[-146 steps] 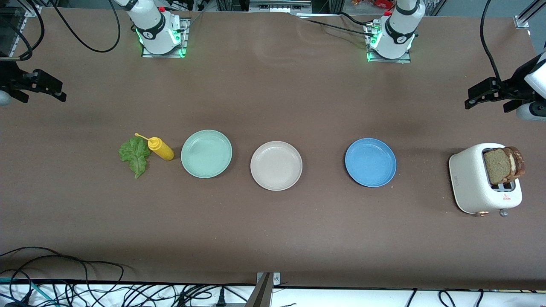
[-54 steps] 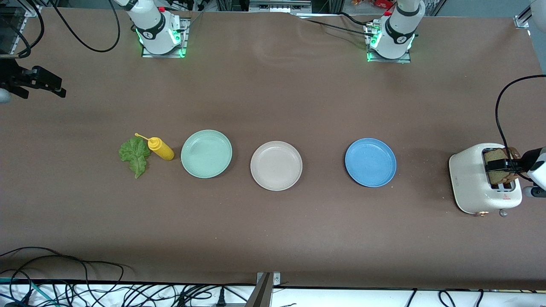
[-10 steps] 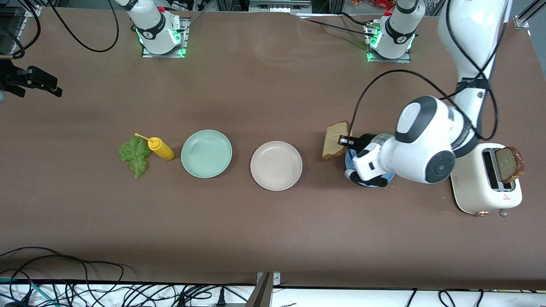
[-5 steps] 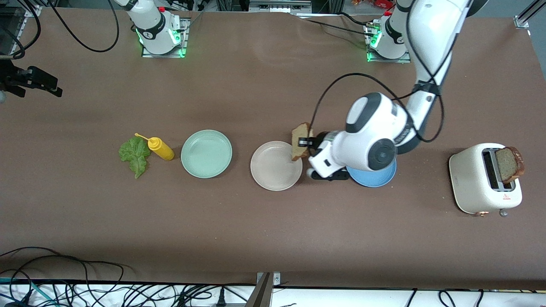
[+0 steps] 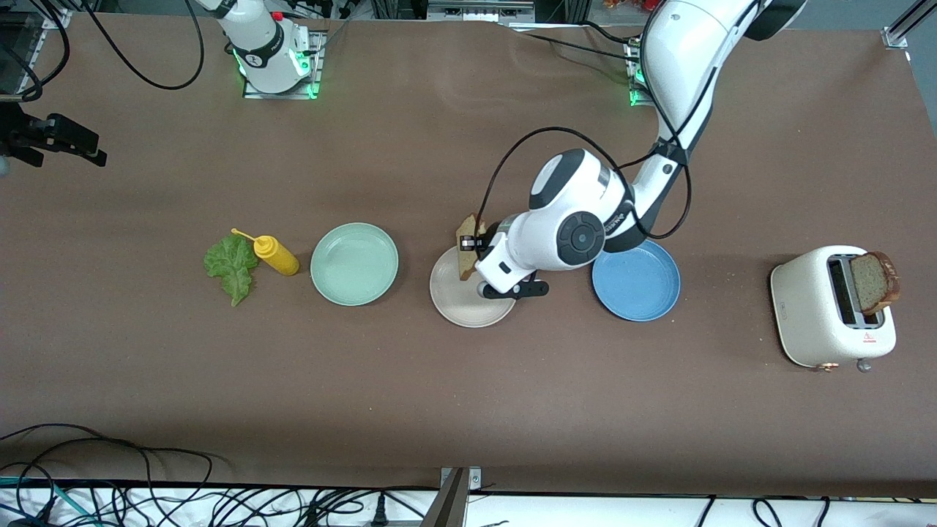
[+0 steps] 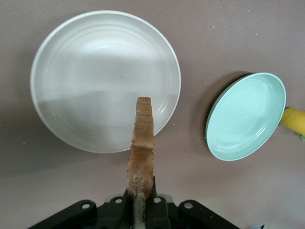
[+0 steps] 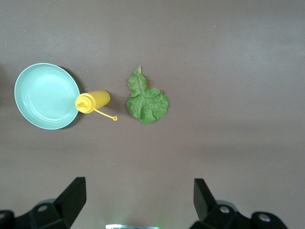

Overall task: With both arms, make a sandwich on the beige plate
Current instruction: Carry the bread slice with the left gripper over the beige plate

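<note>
1. Since half a second ago, the left gripper (image 5: pixel 472 249) has carried its bread slice (image 5: pixel 466 241) from the beige plate's (image 5: pixel 454 300) edge to over the plate, jaws clamped on the upright slice.
2. The right gripper (image 7: pixel 138 200) waits high over the right arm's end of the table, jaws wide, empty.
3. Lettuce leaf (image 5: pixel 231 266), yellow bottle (image 5: pixel 276 254), mint plate (image 5: pixel 354 263) lie in a row.
4. The blue plate (image 5: pixel 644 285) follows.
5. The toaster (image 5: pixel 812 307) holds the second slice (image 5: pixel 871 282).

brown bread slice (image 5: pixel 467 245) held upright on edge over round beige plate (image 5: pixel 457 304).
</note>
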Tool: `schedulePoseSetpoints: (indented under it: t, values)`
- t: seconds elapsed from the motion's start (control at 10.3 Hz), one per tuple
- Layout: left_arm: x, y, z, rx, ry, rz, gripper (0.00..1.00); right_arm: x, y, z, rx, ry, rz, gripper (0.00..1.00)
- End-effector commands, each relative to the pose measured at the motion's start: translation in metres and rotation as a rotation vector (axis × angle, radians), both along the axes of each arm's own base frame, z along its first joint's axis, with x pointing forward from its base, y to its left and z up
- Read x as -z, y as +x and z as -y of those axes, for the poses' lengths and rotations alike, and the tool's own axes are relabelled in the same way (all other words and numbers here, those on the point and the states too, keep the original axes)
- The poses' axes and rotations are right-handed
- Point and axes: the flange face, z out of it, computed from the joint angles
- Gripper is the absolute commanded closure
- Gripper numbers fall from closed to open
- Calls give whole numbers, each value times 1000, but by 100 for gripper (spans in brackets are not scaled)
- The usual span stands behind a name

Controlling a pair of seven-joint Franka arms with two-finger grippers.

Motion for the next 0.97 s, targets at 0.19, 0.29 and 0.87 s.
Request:
schedulePoseSetpoints:
  t: [0.19, 0.29, 0.87]
  values:
    - [12, 3, 26, -88, -43, 42, 100, -4, -2, 0, -9, 3, -2, 0]
    - [13, 3, 27, -98, -48, 53, 100, -4, -2, 0, -9, 3, -2, 0]
    - [27, 10, 23, -109, -46, 68, 100, -5, -1, -2, -12, 4, 0, 0]
